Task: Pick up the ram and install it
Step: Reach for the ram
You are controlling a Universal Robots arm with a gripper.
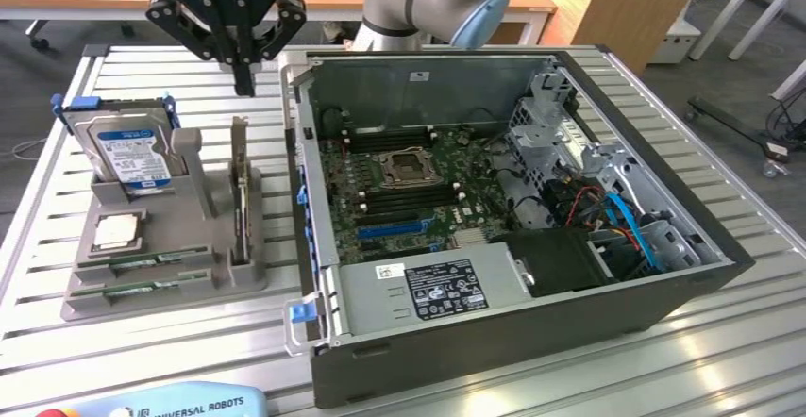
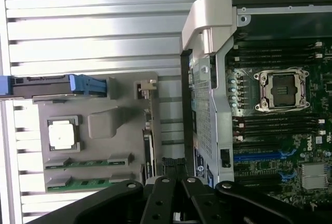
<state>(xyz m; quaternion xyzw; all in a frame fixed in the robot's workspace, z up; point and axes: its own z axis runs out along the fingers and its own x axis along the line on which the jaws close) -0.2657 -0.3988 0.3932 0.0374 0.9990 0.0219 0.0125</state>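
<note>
Your gripper (image 1: 244, 89) hangs closed, empty, above the tray (image 1: 164, 306) beside the case (image 1: 504, 346) edge; ram (image 1: 142, 291) sticks lie half-hidden in slots.

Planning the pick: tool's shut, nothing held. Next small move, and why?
Probably shift the tool toward the ram. In the exterior view it hangs shut and empty by the far end of the card, while both ram sticks lie untouched in the front slots of the tray.

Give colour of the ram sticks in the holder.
Green; the ram sticks show best in the wrist view.
</note>
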